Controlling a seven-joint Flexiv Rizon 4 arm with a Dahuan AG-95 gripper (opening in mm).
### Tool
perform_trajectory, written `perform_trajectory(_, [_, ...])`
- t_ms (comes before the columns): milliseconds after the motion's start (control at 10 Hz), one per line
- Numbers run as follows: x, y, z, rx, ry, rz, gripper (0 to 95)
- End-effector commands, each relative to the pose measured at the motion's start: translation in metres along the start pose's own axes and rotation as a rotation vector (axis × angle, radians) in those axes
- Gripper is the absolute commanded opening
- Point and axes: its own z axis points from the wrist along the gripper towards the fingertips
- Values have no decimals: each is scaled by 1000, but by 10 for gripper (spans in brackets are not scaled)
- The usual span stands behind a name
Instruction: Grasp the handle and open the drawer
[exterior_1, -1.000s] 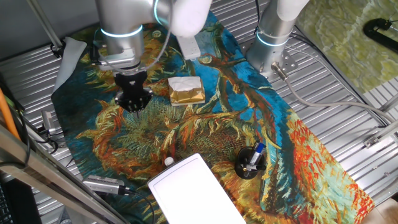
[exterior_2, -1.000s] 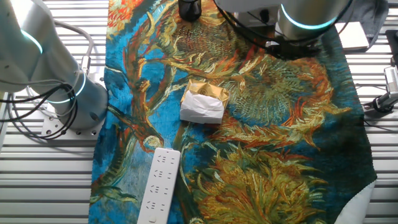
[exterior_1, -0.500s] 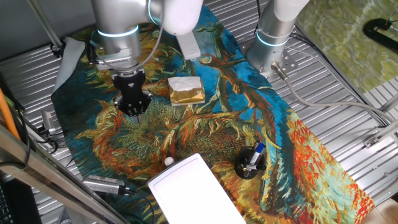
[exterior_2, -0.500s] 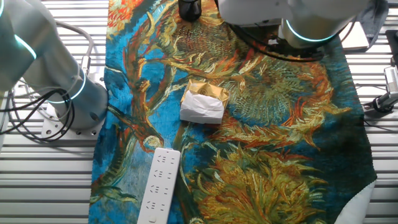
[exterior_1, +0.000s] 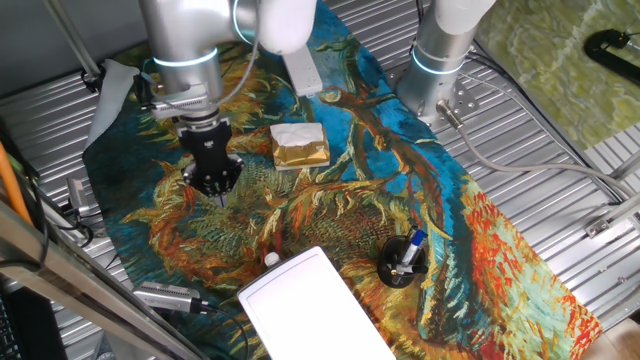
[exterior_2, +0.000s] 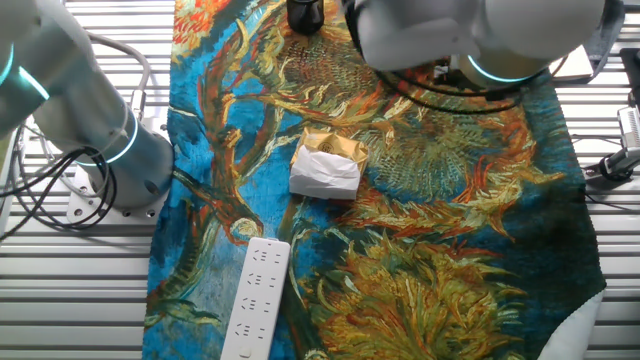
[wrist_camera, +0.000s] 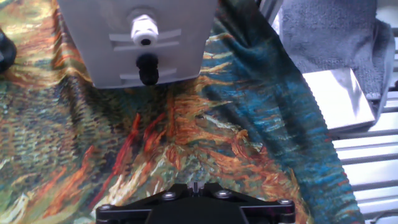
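Fixed views give us the whole layout: the surface (exterior_1: 560, 150) is ribbed metal with a painted cloth (exterior_1: 330, 215) spread over it. We see the drawer (exterior_1: 312, 310) at the near edge of the cloth in one fixed view, flat-topped and white, its long axis running away toward the bottom of that picture. The hand (exterior_1: 214, 180) hangs over the cloth well apart from it, so the drawer lies forward and to the right of the hand there. In the hand view the drawer front (wrist_camera: 140, 37) faces us, with a white knob (wrist_camera: 144, 30) and a dark one (wrist_camera: 147, 68) below it. We judge the hand must travel toward that front. The foil block (exterior_1: 299, 146) is beside the hand, not between. A black cup (exterior_1: 403, 262) stands near the drawer's side. The fingers are shown clearly, and they are closed.
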Motion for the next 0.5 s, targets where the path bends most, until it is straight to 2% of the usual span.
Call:
perform_trajectory(100, [-1,-3,4,5,20,27,0])
perform_trajectory(500, [-2,-5,12,5,10,49,0])
